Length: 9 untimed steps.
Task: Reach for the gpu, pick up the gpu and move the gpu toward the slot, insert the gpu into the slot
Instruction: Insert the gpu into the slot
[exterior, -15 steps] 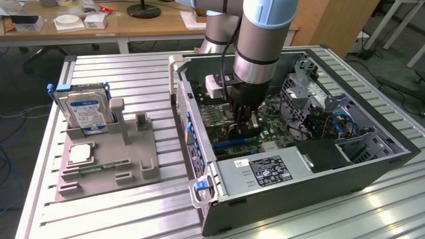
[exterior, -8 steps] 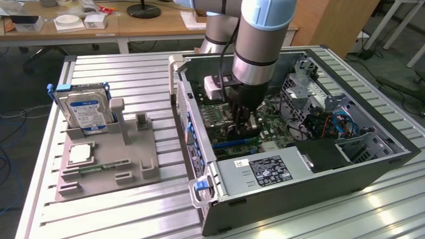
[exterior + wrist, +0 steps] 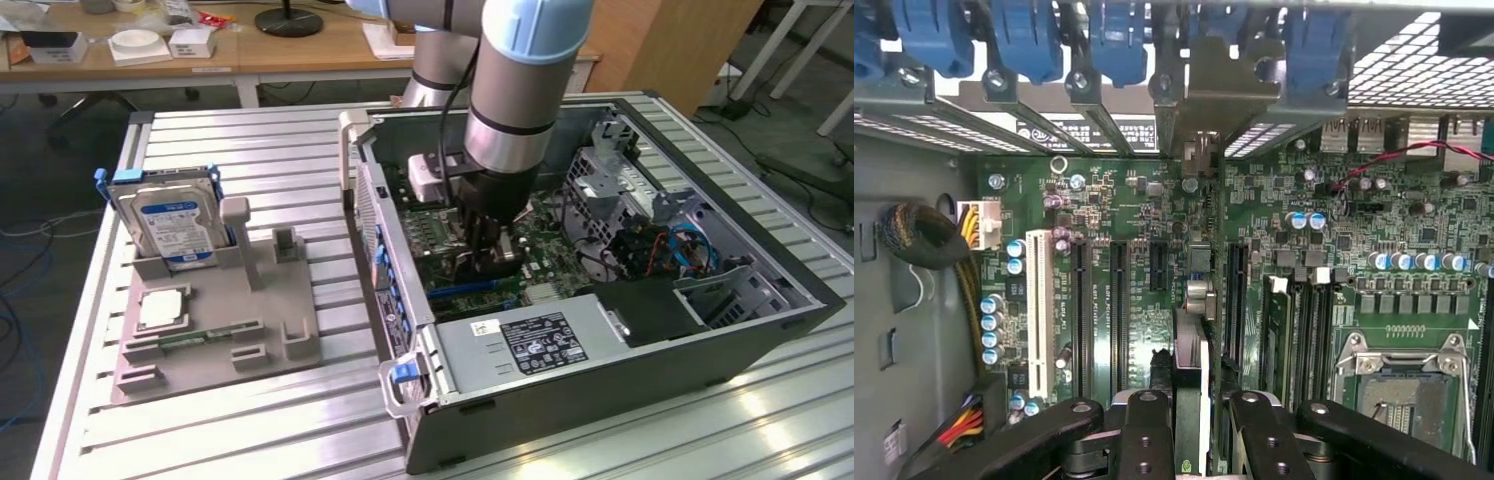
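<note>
On the exterior view's left, a grey fixture tray [image 3: 274, 320] resting on the slatted aluminium table [image 3: 240, 140], with a silver blue-labelled hard drive [image 3: 174, 225] standing upright in its back holder, a small square chip [image 3: 160, 308] lying flat below it, and a green memory stick [image 3: 210, 334] laid along a groove near the front. To the right of the tray, an open computer case [image 3: 747, 330] on its side, blue card-retention clips [image 3: 380, 270] along its near wall, a black-labelled power supply [image 3: 527, 345] at the front corner. Reaching down into the case from above, the arm [image 3: 527, 80], its gripper [image 3: 483, 262] low over the green motherboard [image 3: 547, 250] near the middle of the case. In the wrist view, black gripper fingers [image 3: 1144, 440] clenched on the gpu [image 3: 1192, 385], seen edge-on as a thin dark upright card running straight away from the claw, squeezed between the two inner fingers. Card's metal bracket [image 3: 1219, 95] at the far end, lined up with the case's rear opening among the blue clips [image 3: 1119, 40]. Card's lower edge right over a long black expansion slot [image 3: 1236, 300] region of the board; fully seated or just above, cannot tell. Further right in the wrist view, memory slots [image 3: 1309, 330] and the empty CPU socket [image 3: 1399, 385].
</note>
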Tool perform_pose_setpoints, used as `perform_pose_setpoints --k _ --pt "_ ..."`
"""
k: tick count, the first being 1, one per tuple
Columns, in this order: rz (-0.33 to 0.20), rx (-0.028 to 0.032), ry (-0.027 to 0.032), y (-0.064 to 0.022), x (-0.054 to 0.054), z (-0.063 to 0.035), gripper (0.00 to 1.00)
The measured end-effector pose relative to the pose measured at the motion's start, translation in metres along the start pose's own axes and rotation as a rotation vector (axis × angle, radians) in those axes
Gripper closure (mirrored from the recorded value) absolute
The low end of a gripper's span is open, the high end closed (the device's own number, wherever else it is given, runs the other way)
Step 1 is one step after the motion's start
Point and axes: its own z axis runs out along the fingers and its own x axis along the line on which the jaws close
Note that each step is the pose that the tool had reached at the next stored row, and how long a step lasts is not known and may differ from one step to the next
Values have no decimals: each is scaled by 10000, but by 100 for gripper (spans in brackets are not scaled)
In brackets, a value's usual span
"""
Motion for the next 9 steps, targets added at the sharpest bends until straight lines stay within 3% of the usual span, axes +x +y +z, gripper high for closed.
perform_pose_setpoints --k 9 --pt "0 -2 2 4 1 57 73"
